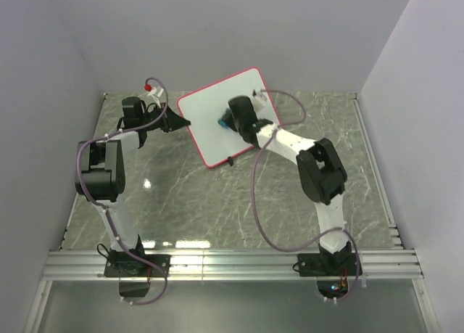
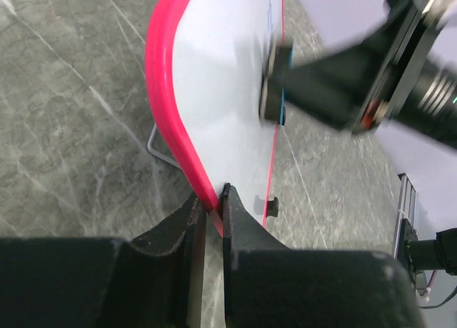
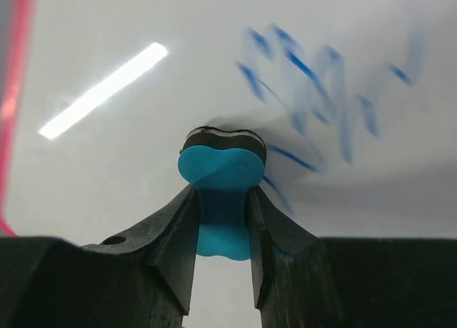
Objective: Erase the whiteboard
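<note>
A rectangular whiteboard [image 1: 206, 122] with a thin pink-red frame and rounded corners sits toward the far side of the grey marbled stone-pattern tabletop [image 1: 188, 202]. It is turned at an angle to the table edges and is propped up rather than lying flat. A small black foot [image 1: 229, 160] shows on its near edge.

The left gripper [image 1: 179, 122] reaches in from the left. In the left wrist view, its black fingers are closed on the pink-red frame [image 2: 171, 121], pinching the rim between them.

The right gripper [image 1: 228, 120] is over the middle of the board. Its fingers are clamped on a small blue eraser [image 3: 221, 172] with a rounded, lobed blue body and a dark pad underneath. The right wrist view shows that pad pressed against the white surface.

Just beside the eraser, to its upper right in that view, lie strokes of blue handwriting [image 3: 314, 85]. They are blurred and too smeared to read. A bright strip of reflected light crosses the board on the other side of the eraser.
</note>
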